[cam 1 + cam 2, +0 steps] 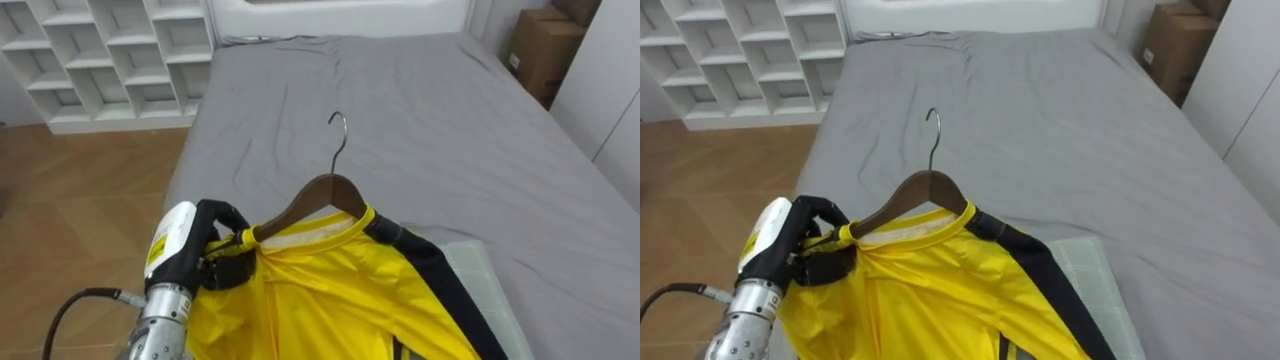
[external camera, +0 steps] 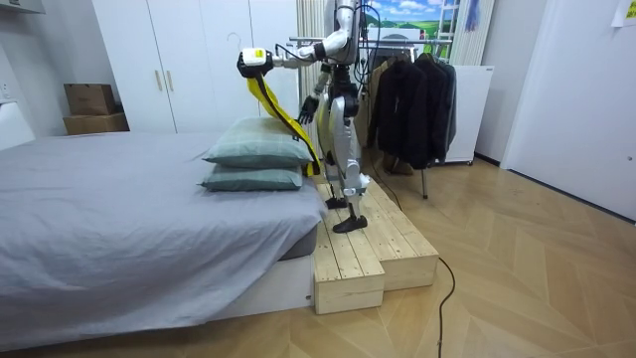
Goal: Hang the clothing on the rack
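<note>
The bed with the grey sheet [image 1: 450, 130] spreads beneath and beyond the left hand [image 1: 215, 245]. The robot stands on a pale wooden plank platform [image 2: 368, 249] beside the bed. A rack of dark hanging clothes [image 2: 417, 99] is behind it, well apart from the raised hand. A white open-cubby shelf [image 1: 110, 50] stands far ahead of the hand, to its left. Two pale green pillows [image 2: 258, 154] lie stacked below the hand. The yellow shirt with a black stripe [image 1: 320, 300] hangs on a brown wooden hanger with a metal hook [image 1: 325, 190]. The left hand is clenched round the hanger's near end and the bunched shoulder cloth, holding both in the air. The hook points up and away from it. The right hand [image 2: 306, 109] hangs low by the body; I cannot tell its fingers.
</note>
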You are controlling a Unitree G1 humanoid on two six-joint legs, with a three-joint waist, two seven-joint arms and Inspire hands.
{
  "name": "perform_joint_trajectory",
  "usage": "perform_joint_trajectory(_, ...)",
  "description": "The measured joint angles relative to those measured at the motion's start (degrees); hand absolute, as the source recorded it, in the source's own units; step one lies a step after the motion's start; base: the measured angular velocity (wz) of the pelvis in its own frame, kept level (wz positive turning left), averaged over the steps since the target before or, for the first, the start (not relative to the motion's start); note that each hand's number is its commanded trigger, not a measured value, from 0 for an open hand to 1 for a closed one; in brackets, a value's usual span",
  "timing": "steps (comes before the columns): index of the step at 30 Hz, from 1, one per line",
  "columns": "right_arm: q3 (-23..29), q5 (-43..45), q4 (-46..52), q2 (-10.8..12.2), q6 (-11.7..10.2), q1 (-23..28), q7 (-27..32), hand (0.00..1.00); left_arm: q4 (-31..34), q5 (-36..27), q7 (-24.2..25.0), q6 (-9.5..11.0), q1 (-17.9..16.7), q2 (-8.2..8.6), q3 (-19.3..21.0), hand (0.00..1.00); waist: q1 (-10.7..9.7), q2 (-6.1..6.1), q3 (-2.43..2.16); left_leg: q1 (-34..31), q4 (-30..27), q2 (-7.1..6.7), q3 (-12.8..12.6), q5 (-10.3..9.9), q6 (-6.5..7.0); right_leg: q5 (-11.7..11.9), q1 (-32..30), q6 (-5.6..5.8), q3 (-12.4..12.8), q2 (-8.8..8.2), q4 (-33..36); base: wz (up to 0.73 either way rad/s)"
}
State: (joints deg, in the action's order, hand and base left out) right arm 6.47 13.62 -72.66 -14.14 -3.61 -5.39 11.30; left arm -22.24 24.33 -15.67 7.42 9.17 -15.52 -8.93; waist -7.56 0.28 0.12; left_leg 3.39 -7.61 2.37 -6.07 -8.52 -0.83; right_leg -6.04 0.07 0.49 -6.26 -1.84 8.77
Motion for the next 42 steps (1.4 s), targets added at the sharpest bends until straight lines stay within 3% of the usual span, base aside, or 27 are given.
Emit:
perform_joint_trajectory(5, 0.3, 6.0, 14.2, -0.2, -0.1, 0.1, 6.6, 0.0, 1.2, 0.0, 0.0, -0.7, 0.0, -0.04, 0.1, 1.0, 0.2, 0.25, -0.21, -0.7, -0.2, 0.0, 0.0, 0.0, 0.0, 0.0, -0.8, -0.02, 0.1, -0.02, 0.3, 0.0)
perform_joint_trajectory(10, -1.2, 10.9, 37.0, 0.5, -0.6, 4.4, 11.9, 0.0, 3.9, 0.0, 0.0, -2.1, -0.1, 0.13, -0.2, 1.0, 1.6, 0.4, -0.4, -0.1, -0.2, 0.07, -0.2, 0.0, 0.0, 0.0, -0.6, -0.02, 0.4, -0.01, 0.9, -0.02)
perform_joint_trajectory(14, -3.4, 16.4, 45.5, 0.4, -0.7, 5.8, 13.3, 0.0, 5.8, 0.0, 0.0, -2.1, -0.1, 0.06, -0.2, 1.0, 3.2, 0.38, -0.39, 0.5, -0.1, 0.06, -1.1, 0.0, 0.0, 0.0, -0.5, -0.01, 1.2, -0.01, 0.9, -0.1)
perform_joint_trajectory(21, -6.7, 17.8, 59.7, 0.4, -1.4, 7.2, 12.8, 0.0, 5.9, 0.0, 0.3, -2.1, -0.5, 0.15, -0.2, 1.0, 3.7, 0.27, -0.32, 1.1, 0.0, 0.04, -1.1, 0.0, 0.0, -0.2, 0.3, 0.13, 1.4, 0.03, 0.9, 0.0)
perform_joint_trajectory(34, -10.9, 13.5, 68.7, -0.9, -2.7, 7.1, 5.9, 0.0, 7.6, 0.4, 0.4, -2.1, -0.5, 0.86, -0.3, 1.0, 5.7, -0.11, -0.07, 1.3, 0.1, 0.05, -1.3, 0.0, -0.01, -0.2, 0.2, 0.09, 1.5, 0.04, 1.1, 0.0)
perform_joint_trajectory(42, -12.5, 6.0, 69.0, -1.0, -2.6, 5.8, -4.0, 0.0, 7.7, 4.0, 0.6, -2.1, -0.5, 1.03, -0.3, 1.0, 6.6, -0.53, 0.2, 1.1, 0.3, 0.06, -1.4, -0.2, -0.02, -0.2, -0.1, 0.12, 1.5, 0.02, 1.0, -0.01)
